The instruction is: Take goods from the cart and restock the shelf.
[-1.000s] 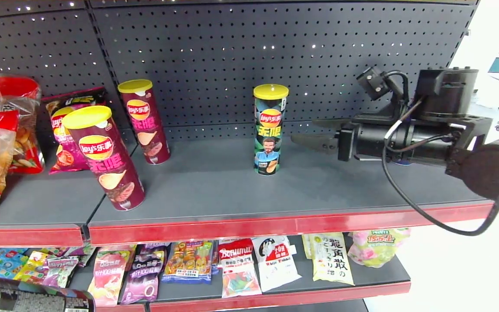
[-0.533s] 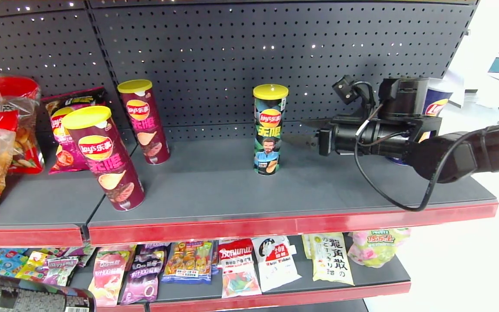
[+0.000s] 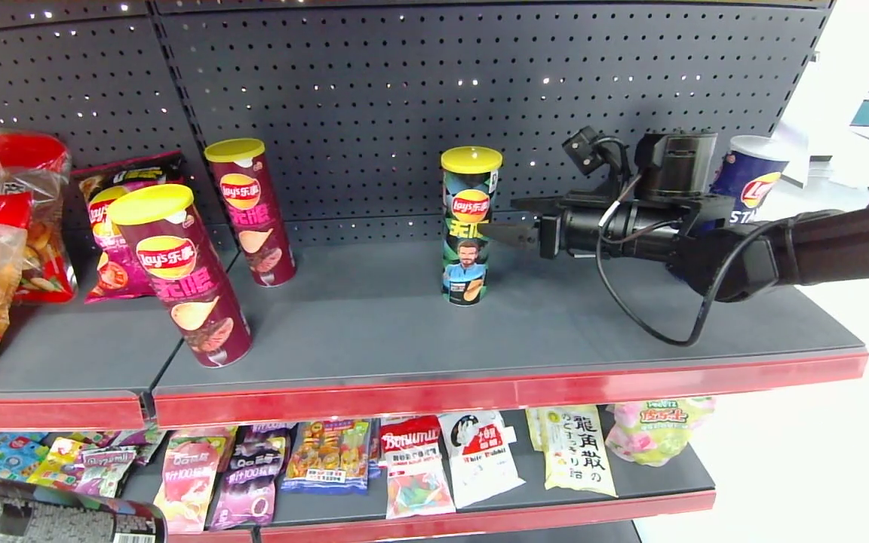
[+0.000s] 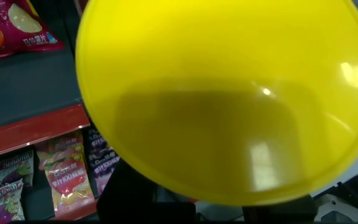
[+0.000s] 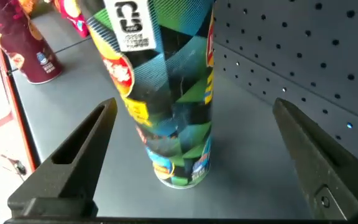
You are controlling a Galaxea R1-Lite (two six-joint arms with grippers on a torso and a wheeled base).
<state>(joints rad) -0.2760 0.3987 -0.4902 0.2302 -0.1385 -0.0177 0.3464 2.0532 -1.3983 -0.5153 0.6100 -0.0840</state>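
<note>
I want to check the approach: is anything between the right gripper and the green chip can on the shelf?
Nothing visible stands between them. The right gripper is open, and the green chip can stands upright straight ahead, touching neither finger.

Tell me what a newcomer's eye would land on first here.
A green-patterned chip can stands alone in the middle of the upper shelf. The right tool is open, with one finger on either side of the can and neither touching it. Farther left on that shelf stands a front maroon can, and a large yellow lid sits close before the left wrist camera.
</note>
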